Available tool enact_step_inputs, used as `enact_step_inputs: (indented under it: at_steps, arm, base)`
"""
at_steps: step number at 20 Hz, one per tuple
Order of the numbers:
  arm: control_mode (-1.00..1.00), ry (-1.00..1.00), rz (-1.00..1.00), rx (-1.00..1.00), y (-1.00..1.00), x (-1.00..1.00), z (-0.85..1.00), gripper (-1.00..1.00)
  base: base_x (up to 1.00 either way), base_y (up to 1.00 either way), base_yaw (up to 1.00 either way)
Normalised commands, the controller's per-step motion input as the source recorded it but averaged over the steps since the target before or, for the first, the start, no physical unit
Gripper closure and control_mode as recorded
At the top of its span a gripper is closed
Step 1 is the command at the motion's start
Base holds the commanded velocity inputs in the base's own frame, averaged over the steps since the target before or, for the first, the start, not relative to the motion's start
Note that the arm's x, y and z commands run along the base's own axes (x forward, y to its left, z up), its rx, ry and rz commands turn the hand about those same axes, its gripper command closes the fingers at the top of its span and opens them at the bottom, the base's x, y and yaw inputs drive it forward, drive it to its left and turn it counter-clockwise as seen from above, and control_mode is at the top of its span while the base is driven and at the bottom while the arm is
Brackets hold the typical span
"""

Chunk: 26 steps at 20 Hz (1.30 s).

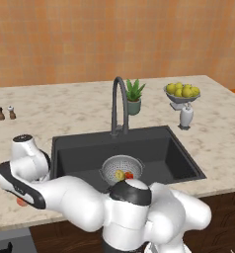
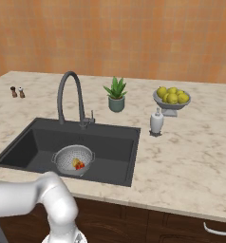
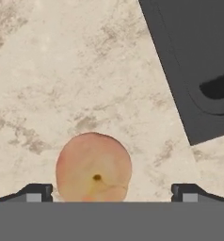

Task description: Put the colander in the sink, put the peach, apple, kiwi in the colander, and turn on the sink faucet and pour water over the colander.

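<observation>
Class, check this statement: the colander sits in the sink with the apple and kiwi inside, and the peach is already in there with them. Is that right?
Not quite. The colander does sit in the sink with the apple and kiwi inside, but the peach is not with them. The hand view shows it lying on the counter beside the sink, between the fingertips of the open tool.

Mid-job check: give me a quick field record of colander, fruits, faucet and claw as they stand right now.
colander: in the sink, below the faucet
in colander: apple and kiwi
peach: on the counter, left of the sink, not in the colander
claw: open, above the peach, one fingertip on each side, not gripping
sink faucet: no water visible
left to do: peach into colander, then water
</observation>
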Motion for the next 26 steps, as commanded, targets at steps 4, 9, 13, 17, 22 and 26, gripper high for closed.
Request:
enact_step_inputs:
  at_steps: [4, 9, 13, 17, 22, 26]
  arm:
    - [-1.0, 0.0, -0.2, 0.0, 0.22, 0.1, -0.28, -1.0]
    - [-1.0, 0.0, -0.15, 0.0, 0.07, 0.03, -0.35, -1.0]
    - [-1.0, 0.0, -0.06, 0.0, 0.0, 0.0, -0.43, -1.0]
    - [-1.0, 0.02, 0.0, 0.0, 0.0, 0.02, -0.51, 1.0]
    - [-1.0, 0.0, 0.0, 0.0, -0.26, -0.05, -0.09, 1.0]
    - [-1.0, -0.07, 0.0, 0.0, -0.48, -0.01, 0.3, 1.0]
  base:
    - [0.0, 0.0, 0.0]
    - [0.0, 0.0, 0.0]
    - [0.0, 0.0, 0.0]
    - [0.0, 0.0, 0.0]
    - [0.0, 0.0, 0.0]
    - [0.0, 0.0, 0.0]
